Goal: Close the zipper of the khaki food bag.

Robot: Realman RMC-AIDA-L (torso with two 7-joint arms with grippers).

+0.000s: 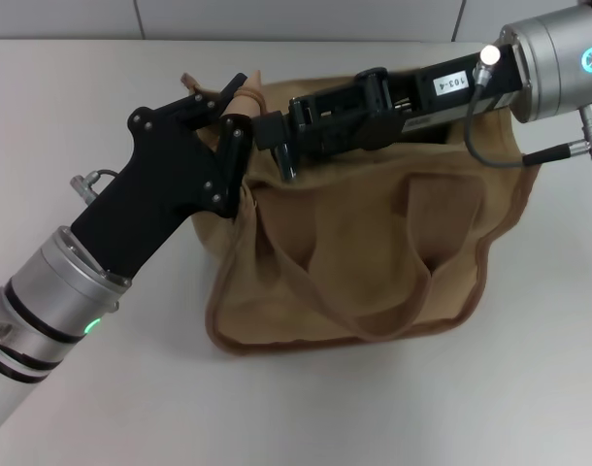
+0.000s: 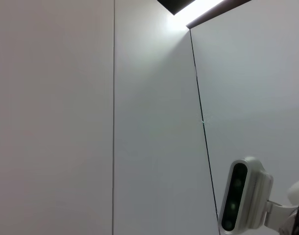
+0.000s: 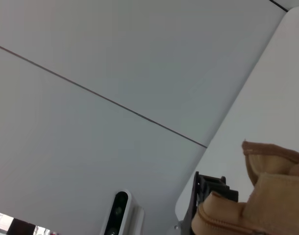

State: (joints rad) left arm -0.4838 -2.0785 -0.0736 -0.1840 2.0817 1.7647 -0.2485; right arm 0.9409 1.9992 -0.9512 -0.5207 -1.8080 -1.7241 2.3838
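So we've got the khaki food bag [image 1: 354, 262] sitting on the white table [image 1: 102, 408], handles flopped toward us. Our left gripper [image 1: 233, 146] is pinching the fabric at the bag's far left corner, looks clamped on it. Our right gripper [image 1: 281, 146] reaches across the top right next to it, so we'd guess the zipper run is near its end, but the zipper itself is hidden under the arm and we honestly can't tell whether that claw is open or closed. Only writing we can read: a "103-4" sticker [image 1: 450, 83] on the right arm.
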